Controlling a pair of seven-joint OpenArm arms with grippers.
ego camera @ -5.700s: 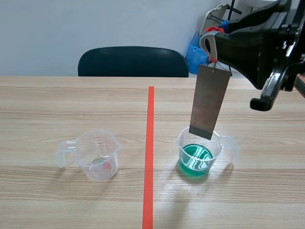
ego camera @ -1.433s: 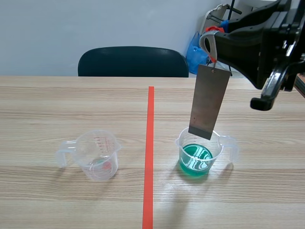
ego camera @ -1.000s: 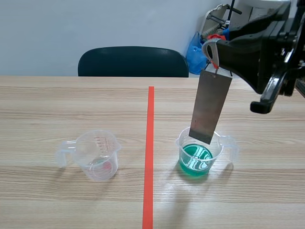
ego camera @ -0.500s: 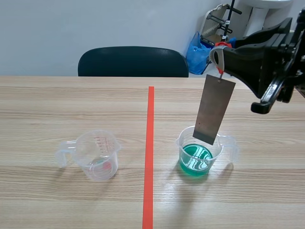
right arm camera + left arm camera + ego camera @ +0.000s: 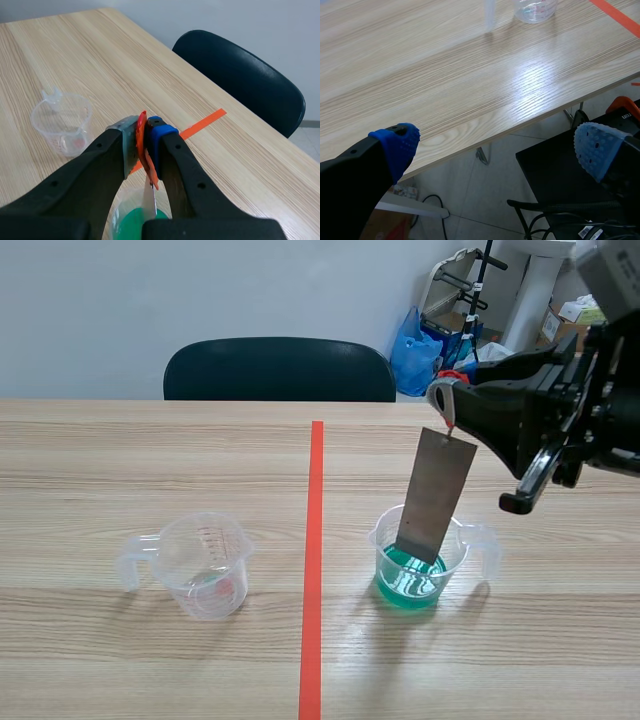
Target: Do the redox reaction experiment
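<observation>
The scene camera faces across the table (image 5: 120, 450) toward the chair (image 5: 280, 370). The right wrist camera looks down from above the metal plate (image 5: 150, 202) (sharing chair and clear cup (image 5: 62, 122)); the left hangs beyond the table's edge, cup far ahead.

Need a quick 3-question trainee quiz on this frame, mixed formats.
1. True or false: the left gripper is open and holds nothing.
2. The metal strip hangs from: A) the right gripper B) a person's hand C) a stand on the table.
3. Fill in: the lower end of the metal strip sits inside the beaker that holds ___ liquid.
Key: 1 true; 2 A; 3 green.
</observation>
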